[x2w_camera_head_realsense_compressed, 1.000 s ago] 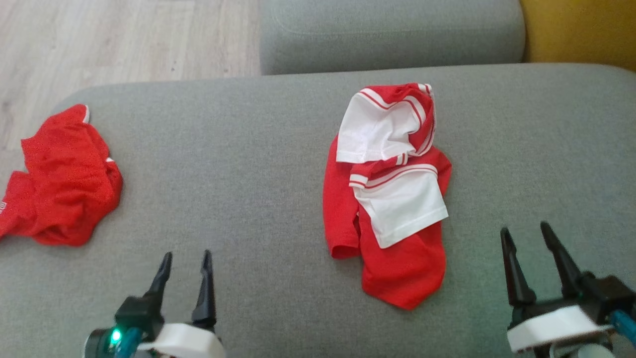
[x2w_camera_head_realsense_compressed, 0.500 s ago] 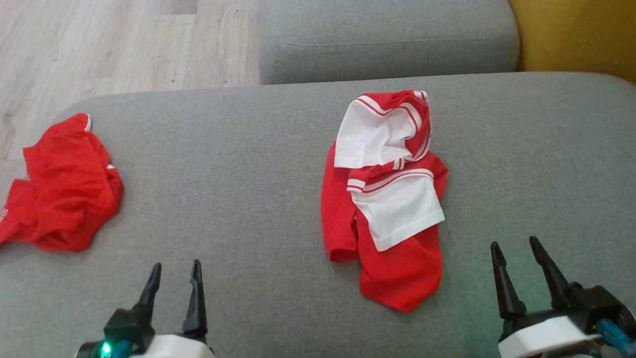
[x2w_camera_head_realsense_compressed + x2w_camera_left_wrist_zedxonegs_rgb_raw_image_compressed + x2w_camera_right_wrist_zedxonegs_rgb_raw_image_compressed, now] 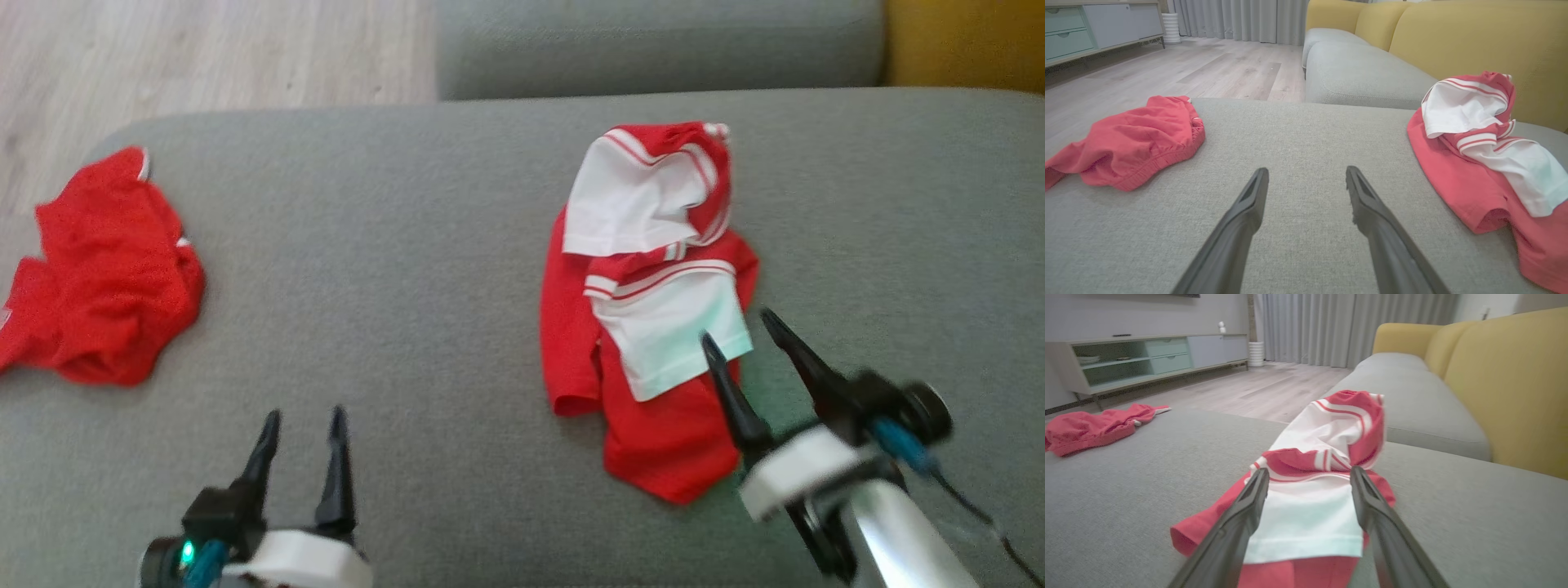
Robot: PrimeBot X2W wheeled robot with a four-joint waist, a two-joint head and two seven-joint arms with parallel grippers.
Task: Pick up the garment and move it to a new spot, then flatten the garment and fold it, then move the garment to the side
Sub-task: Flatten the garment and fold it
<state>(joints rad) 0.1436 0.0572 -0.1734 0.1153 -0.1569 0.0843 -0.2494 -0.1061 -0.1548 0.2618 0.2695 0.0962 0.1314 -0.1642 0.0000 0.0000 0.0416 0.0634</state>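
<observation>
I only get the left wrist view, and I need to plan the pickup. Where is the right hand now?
Observer: The right hand hangs over the lower right part of the red and white shirt.
Operator: Open or shut?
Observer: Open. In the right wrist view its fingers stand apart, one on either side of the white sleeve.
</observation>
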